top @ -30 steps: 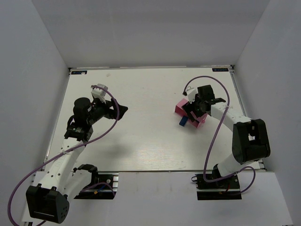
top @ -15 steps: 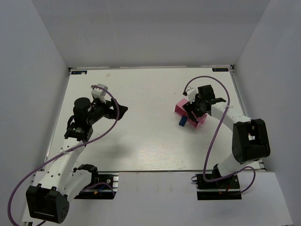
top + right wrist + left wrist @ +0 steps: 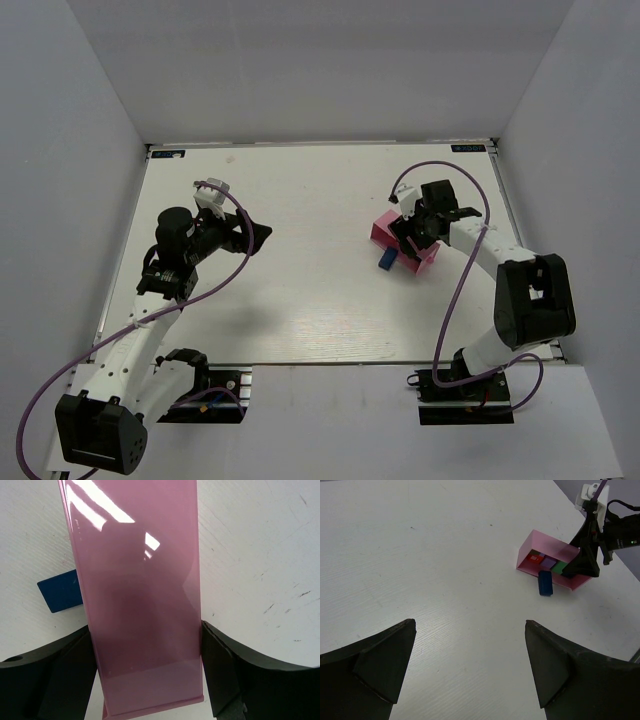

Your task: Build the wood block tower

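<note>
My right gripper (image 3: 412, 240) is shut on the pink tray (image 3: 384, 229), holding it across its width (image 3: 140, 580) and tipped on its side with the open face toward the table's middle. In the left wrist view the tray (image 3: 540, 547) holds red (image 3: 535, 559), lilac (image 3: 549, 562) and green (image 3: 559, 568) wood blocks. A blue block (image 3: 385, 260) lies on the table just outside the tray; it also shows in the left wrist view (image 3: 545, 582) and the right wrist view (image 3: 60, 590). My left gripper (image 3: 258, 235) is open and empty above bare table (image 3: 470, 623). No tower is in view.
White walls close in the table on three sides. The right arm's purple cable (image 3: 440, 170) loops above the tray. The white table top (image 3: 310, 200) lies between the two arms.
The right gripper has closed a little on the tray, and the blue block lies in about the same place. The left arm has not moved.
</note>
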You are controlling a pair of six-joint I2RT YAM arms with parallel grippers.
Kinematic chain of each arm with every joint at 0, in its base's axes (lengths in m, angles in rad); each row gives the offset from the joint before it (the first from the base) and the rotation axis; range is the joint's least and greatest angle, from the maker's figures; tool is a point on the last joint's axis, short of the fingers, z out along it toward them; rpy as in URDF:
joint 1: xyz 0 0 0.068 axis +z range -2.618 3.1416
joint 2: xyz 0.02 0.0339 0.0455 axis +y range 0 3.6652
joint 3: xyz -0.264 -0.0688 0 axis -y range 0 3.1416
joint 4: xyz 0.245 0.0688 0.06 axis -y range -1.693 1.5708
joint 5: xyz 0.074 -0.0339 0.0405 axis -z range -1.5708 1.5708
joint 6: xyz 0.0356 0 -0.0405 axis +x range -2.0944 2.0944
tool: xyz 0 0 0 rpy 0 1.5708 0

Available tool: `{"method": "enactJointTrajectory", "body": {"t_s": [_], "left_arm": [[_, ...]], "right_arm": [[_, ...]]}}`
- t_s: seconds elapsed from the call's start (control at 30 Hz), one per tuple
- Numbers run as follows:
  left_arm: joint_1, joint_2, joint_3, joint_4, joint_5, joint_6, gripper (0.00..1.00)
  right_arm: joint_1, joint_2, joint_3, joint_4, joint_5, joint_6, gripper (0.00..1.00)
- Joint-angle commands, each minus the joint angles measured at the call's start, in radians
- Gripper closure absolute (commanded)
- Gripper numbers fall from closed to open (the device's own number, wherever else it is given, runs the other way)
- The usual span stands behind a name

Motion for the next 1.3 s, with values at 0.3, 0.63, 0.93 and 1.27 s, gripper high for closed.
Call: {"method": "enactJointTrajectory", "body": {"t_s": [0.3, 0.63, 0.93, 1.27], "left_arm": [[-0.003, -0.014, 0.025, 0.007, 0.012, -0.005, 0.0], [-0.003, -0.014, 0.025, 0.007, 0.012, -0.005, 0.0], [-0.003, -0.014, 0.025, 0.007, 0.012, -0.005, 0.0], [-0.003, -0.014, 0.025, 0.007, 0.012, -0.005, 0.0]], "right_arm": [[0.023, -0.087, 0.048, 0.037, 0.033, 0.012, 1.0], [0.075, -0.088, 0.042, 0.058, 0.079, 0.011, 1.0], [0.113, -0.116, 0.032, 0.092, 0.139, -0.002, 1.0], [0.204, -0.119, 0.004, 0.152, 0.245, -0.049, 1.0]]}}
